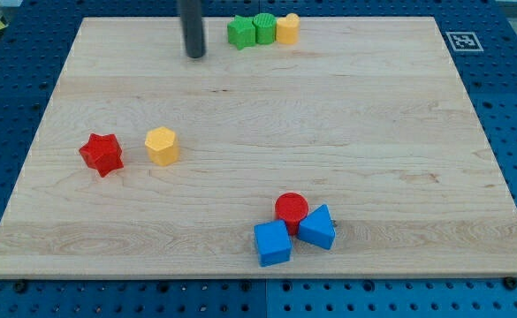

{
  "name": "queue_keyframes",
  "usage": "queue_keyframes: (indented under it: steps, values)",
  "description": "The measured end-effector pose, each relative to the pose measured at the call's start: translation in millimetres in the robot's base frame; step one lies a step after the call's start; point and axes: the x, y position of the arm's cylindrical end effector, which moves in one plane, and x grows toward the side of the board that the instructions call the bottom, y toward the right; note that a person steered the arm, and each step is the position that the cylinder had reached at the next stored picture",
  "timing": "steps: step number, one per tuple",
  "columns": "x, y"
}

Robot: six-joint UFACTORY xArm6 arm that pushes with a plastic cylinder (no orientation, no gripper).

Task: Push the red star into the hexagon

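Wooden board on blue pegboard, path clear.
Red star near left edge, yellow hexagon just beside it, apart. My tip, a bare rod without jaws, near top edge, left of green blocks.

Rod was cut off by the view's top edge, so only its lower part showed; my tip was in view. Red cylinder was partly hidden by the two blue blocks in front: blue cube & a 2nd blue block, shape unclear. Green blocks were a star & a cylinder; the yellow block up top was a heart. Tag at board's top-right corner was too small to read.
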Motion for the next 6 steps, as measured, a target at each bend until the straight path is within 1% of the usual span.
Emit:
queue_keyframes:
  steps: [1,2,3,4,5,6]
  values:
    - [19.9,-55.7]
    - [79.0,-67.5]
    - [139.2,-67.5]
    - [189.9,-61.3]
    - [210.8,-42.7]
    - [207.3,-58.6]
